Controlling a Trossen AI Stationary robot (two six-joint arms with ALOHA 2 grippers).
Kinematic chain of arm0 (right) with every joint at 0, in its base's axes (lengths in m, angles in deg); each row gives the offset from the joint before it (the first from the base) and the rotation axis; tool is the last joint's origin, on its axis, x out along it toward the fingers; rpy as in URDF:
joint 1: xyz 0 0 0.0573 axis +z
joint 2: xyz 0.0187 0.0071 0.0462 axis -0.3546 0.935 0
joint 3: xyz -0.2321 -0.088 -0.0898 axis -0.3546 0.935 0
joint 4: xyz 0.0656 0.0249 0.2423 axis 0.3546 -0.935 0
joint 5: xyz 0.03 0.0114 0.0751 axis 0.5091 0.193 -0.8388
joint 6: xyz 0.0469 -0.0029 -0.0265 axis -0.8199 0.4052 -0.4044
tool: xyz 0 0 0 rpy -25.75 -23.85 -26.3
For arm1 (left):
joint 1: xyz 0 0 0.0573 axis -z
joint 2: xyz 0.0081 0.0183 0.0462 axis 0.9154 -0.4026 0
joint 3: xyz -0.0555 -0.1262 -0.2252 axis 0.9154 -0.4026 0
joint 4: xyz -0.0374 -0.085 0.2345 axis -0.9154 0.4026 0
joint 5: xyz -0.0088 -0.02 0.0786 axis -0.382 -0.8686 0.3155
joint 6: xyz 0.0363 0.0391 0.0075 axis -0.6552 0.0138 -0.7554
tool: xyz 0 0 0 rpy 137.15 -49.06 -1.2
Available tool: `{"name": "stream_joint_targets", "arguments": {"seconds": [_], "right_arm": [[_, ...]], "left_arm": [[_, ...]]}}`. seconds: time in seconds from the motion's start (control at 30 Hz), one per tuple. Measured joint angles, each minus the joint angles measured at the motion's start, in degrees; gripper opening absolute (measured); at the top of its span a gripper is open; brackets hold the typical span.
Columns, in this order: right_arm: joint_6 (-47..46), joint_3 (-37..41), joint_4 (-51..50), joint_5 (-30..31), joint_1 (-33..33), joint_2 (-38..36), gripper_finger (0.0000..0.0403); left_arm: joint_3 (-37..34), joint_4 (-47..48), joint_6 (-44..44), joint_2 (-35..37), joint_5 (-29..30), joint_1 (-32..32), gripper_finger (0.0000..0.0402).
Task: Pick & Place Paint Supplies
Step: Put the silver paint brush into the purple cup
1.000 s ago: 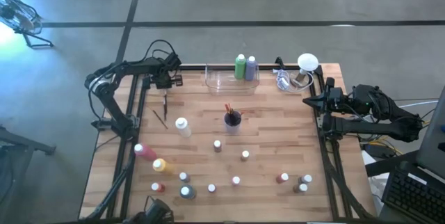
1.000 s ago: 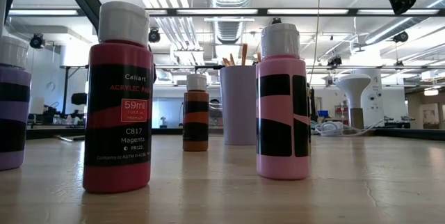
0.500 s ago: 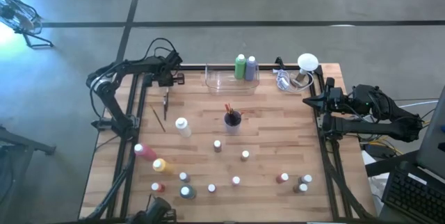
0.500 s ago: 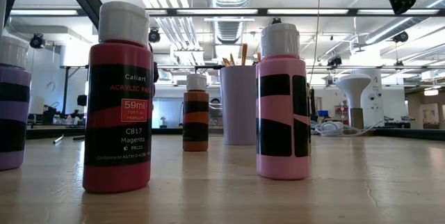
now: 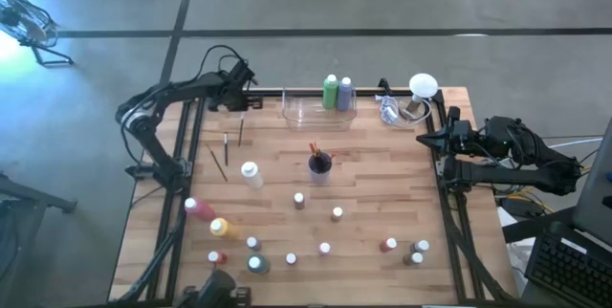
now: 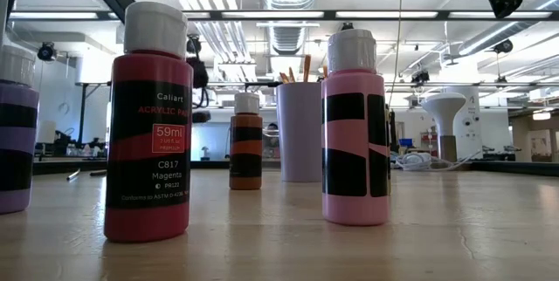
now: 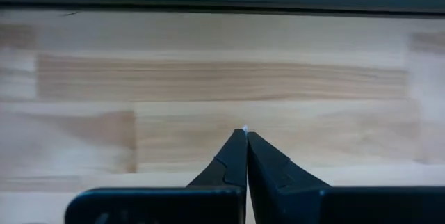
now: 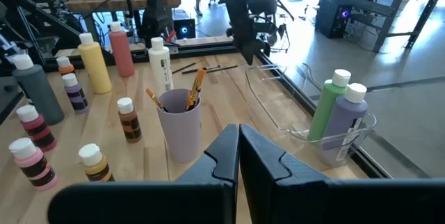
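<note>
Purple bottle (image 6: 16, 128) cut off by low view's edge; left jaws' tip maybe pinching something, too small to tell.

Pale matt wooden table (image 5: 382, 184); clear glossy plastic tray (image 5: 304, 112).

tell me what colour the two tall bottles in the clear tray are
One green, one purple, both with white caps; the right wrist view shows them best, standing in the tray.

Overhead straight down, low table-level view, two wrist views (lilac cup (image 6: 300, 130) in the right one only).
</note>
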Motion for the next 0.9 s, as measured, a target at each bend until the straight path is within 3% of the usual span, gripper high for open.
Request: {"name": "stream_joint_targets", "arguments": {"seconds": [0.4, 0.73, 0.9], "right_arm": [[0.04, 0.01, 0.01, 0.01, 0.01, 0.01, 0.0008], [0.01, 0.02, 0.01, 0.01, 0.0, 0.01, 0.0008], [0.0, 0.0, -0.01, 0.01, 0.0, -0.01, 0.0008]], "left_arm": [[-0.3, -8.5, -5.98, 3.54, -10.04, 2.43, 0.0], [-0.35, -17.85, -10.03, 10.04, -11.97, 7.44, 0.0], [-0.37, -27.01, -10.7, 13.95, -13.39, 11.51, 0.0]]}}
